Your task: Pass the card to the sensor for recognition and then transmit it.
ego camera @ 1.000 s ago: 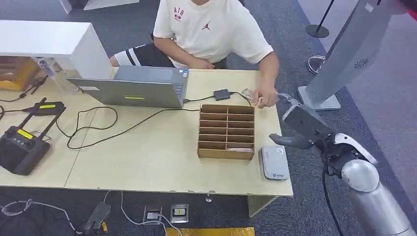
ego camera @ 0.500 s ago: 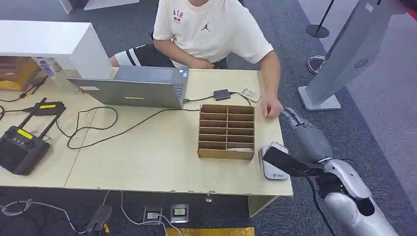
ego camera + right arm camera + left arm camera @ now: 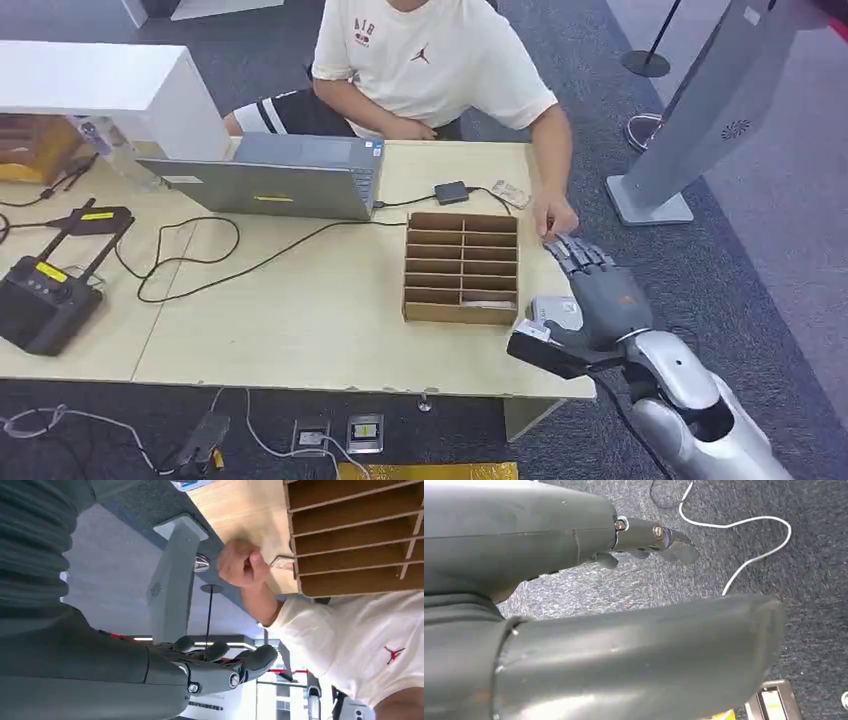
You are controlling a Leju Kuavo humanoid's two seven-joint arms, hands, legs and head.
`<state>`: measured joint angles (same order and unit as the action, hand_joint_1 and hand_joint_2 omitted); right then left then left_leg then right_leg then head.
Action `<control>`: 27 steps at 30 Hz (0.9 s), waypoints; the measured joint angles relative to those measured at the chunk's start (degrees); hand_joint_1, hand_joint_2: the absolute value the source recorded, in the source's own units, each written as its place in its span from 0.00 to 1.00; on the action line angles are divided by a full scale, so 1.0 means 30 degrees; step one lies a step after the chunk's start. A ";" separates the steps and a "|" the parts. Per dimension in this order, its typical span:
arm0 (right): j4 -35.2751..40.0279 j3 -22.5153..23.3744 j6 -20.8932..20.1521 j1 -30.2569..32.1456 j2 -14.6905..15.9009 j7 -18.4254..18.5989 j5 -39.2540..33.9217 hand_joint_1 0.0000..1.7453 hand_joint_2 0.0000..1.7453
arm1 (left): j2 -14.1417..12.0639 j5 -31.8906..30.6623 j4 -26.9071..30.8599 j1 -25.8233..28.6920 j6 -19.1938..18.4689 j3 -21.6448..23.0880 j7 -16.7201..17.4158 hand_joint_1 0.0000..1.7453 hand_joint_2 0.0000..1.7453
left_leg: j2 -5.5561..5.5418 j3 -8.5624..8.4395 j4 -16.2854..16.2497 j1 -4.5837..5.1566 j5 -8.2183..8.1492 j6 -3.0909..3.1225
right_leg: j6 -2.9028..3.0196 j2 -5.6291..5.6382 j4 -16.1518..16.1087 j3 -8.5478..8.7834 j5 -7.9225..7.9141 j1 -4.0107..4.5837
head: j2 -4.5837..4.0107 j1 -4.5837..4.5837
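Note:
My right hand (image 3: 595,295) hovers palm-down at the table's right front corner, over the grey-white sensor (image 3: 552,308), most of which it hides. No card shows between its thumb and fingers. In the right wrist view the right hand (image 3: 210,672) has its fingers stretched out, and no card shows there. My left hand (image 3: 589,545) hangs over the carpet, fingers apart, holding nothing.
A slotted cardboard box (image 3: 461,266) stands left of the sensor. A seated person rests a fist (image 3: 555,215) on the table (image 3: 300,320) just beyond my hand. A card (image 3: 508,192), a laptop (image 3: 270,180) and cables lie further back. A grey kiosk (image 3: 700,110) stands right.
My right hand has come away from the person's hand, swung toward me and turned palm-down over the sensor. The person's hand has settled on the table.

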<state>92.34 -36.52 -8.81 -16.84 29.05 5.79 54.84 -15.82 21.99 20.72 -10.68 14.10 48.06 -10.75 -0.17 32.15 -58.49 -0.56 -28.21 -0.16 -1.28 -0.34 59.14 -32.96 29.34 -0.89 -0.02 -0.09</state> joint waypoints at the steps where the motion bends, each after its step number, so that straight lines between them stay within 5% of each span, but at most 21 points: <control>1: -0.0182 -0.0102 -0.0080 -0.0120 -0.0102 -0.0087 -0.0080 0.00 1.00 | 0.0000 -0.0067 0.0000 -0.0019 -0.0087 0.0000 0.0066 0.00 0.00 | 0.0000 0.0000 0.0000 0.0000 0.0000 0.0000 | 0.0000 -0.0001 0.0000 -0.0002 0.0000 0.0000 | 0.0000 -0.0007; 27: -0.3045 -0.0983 -0.0313 -0.0975 -0.2047 -0.0772 -0.2733 0.00 1.00 | -0.0015 -0.0934 0.0000 -0.0437 -0.0714 -0.0015 0.0612 0.00 0.00 | 0.0000 0.0000 0.0000 -0.0001 0.0000 -0.0002 | 0.0002 0.0006 0.0003 -0.0004 0.0001 0.0001 | 0.0000 -0.0007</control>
<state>83.21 -39.47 -9.75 -19.76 22.91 3.47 46.64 -15.87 19.19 20.72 -11.99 11.96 48.02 -8.92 -0.17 32.15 -58.49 -0.56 -28.21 -0.16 -1.27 -0.32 59.15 -32.97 29.34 -0.89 -0.02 -0.11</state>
